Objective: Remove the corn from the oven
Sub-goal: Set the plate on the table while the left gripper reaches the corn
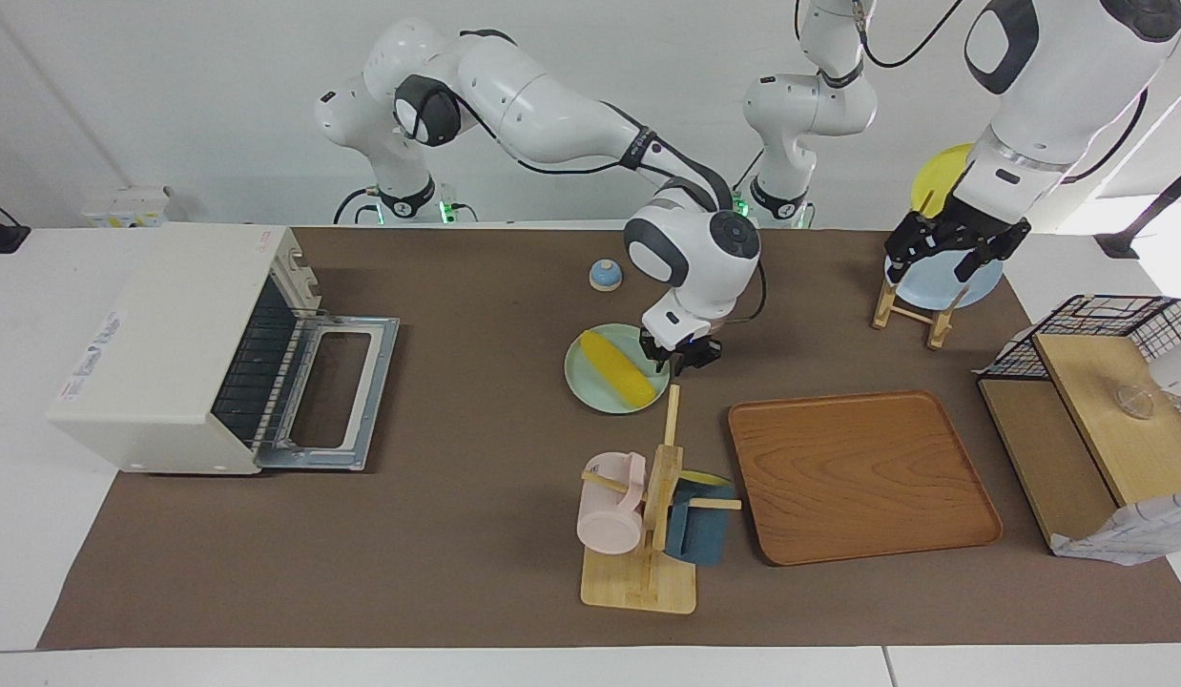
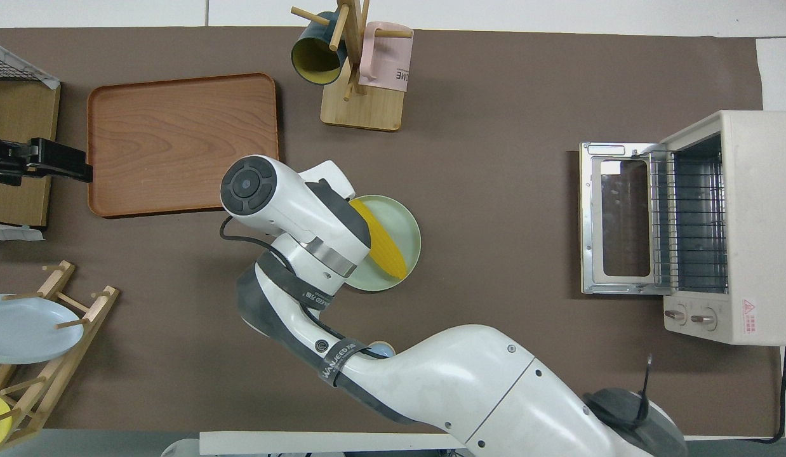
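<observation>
The yellow corn (image 1: 616,368) lies on a pale green plate (image 1: 583,380) in the middle of the table, outside the oven; it also shows in the overhead view (image 2: 383,244). My right gripper (image 1: 682,357) hangs open and empty just above the plate's edge, beside the corn's end toward the left arm's end of the table. In the overhead view its wrist hides it. The cream-white oven (image 1: 161,334) stands at the right arm's end, its door (image 1: 335,391) dropped open and its wire rack (image 2: 691,219) bare. My left gripper (image 1: 945,256) waits open high up near the wire basket.
A wooden tray (image 1: 862,477) lies toward the left arm's end. A mug stand (image 1: 648,534) with a pink and a blue mug stands farther from the robots than the plate. A small blue bell (image 1: 605,275), a plate rack (image 1: 910,305) and a wire basket (image 1: 1096,329) also stand here.
</observation>
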Robot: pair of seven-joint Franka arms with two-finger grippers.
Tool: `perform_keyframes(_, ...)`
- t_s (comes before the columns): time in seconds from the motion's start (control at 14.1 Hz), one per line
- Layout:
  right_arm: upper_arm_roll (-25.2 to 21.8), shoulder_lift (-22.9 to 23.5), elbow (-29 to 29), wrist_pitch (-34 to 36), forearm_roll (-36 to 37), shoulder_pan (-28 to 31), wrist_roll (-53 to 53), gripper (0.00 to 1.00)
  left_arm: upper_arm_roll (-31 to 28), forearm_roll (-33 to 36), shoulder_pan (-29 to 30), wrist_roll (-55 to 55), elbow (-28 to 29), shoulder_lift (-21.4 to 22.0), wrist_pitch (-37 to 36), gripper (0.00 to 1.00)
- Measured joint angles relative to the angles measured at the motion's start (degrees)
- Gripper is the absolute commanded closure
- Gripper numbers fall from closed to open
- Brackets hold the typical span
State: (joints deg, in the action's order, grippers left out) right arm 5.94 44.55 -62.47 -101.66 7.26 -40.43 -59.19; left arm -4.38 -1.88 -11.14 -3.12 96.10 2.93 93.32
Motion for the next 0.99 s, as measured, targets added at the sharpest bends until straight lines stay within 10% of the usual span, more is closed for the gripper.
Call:
perform_keyframes(0.28,-0.14,-9.41,-4.7,5.32,-0.17,11.6,13.04,0.01,0.43,-0.3,0.11,-4.84,3.63,0.8,3.36,0.0)
perform_keyframes(0.43,-0.06,-15.02,-14.68,4.36,-0.26,17.41,21.89,0.21,1.15,-0.75,-4.78,-14.6,11.09,2.71,12.21,0.0)
perform_keyframes(0.64,-0.16,-21.63,-32.18,-3.57,0.72,23.89,31.99,0.84,2.03,-0.79,-17.68,-36.4,17.96,1.18,22.06,0.0)
perform_keyframes(0.99,-0.23,-26.23,-45.35,-10.15,5.35,31.38,41.12,0.99,2.32,-0.74,-34.02,-60.97,17.85,-13.76,35.9,0.01)
